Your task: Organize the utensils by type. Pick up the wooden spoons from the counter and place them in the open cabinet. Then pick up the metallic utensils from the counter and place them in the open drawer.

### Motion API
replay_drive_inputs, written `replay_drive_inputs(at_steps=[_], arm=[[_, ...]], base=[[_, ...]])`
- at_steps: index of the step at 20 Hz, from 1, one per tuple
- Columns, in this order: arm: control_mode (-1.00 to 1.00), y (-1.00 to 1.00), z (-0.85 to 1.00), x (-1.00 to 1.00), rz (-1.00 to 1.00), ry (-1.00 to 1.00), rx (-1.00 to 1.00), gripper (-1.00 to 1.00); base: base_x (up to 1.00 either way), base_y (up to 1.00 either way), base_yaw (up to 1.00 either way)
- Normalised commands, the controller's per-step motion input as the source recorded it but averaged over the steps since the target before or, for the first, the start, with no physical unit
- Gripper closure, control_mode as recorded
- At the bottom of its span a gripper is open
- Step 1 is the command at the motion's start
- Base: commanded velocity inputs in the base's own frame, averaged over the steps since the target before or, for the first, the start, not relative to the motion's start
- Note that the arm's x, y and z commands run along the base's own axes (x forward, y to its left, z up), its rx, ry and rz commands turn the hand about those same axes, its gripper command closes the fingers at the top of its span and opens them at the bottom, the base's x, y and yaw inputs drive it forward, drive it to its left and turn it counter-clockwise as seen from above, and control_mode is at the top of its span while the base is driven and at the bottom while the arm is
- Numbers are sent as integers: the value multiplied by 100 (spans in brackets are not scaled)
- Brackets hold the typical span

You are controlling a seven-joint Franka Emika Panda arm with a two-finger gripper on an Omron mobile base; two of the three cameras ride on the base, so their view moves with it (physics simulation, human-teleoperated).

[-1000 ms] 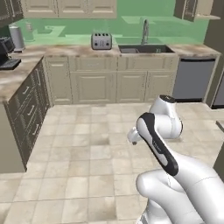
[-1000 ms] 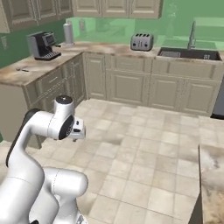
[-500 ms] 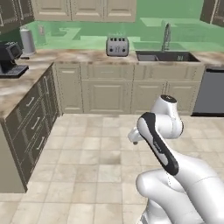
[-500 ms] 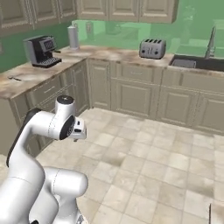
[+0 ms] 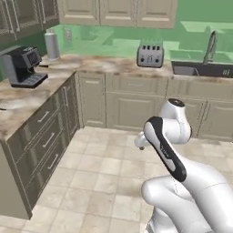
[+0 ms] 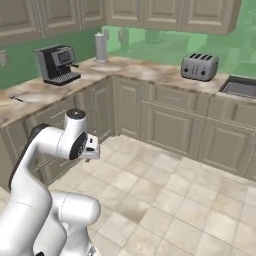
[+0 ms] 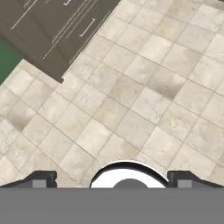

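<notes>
Above bare floor tiles [image 7: 131,100], the fingers [image 7: 111,179] stand spread, holding nothing.

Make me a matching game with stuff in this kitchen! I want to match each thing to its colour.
Things:
1. coffee machine
2. toaster
3. wall behind the counter
4. floor tiles

Colours:
A. green
B. beige
C. black
D. silvery grey

Right pairs: 1-C, 2-D, 3-A, 4-B. The coffee machine stands on the marbled counter at the left, the toaster sits further along by the sink, and the green wall runs behind both.
</notes>
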Motion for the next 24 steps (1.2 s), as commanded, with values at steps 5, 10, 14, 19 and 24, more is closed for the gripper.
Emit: replay_drive_inputs(at_steps=[5,10,14,19,24], arm=[[100,0,0,0,0,0,0,-100],[100,0,0,0,0,0,0,-100],[100,0,0,0,0,0,0,-100],[100,0,0,0,0,0,0,-100],[100,0,0,0,0,0,0,-100]], base=[[100,0,47],[90,0,61],[79,0,70],[75,0,73],[71,-14,64]])
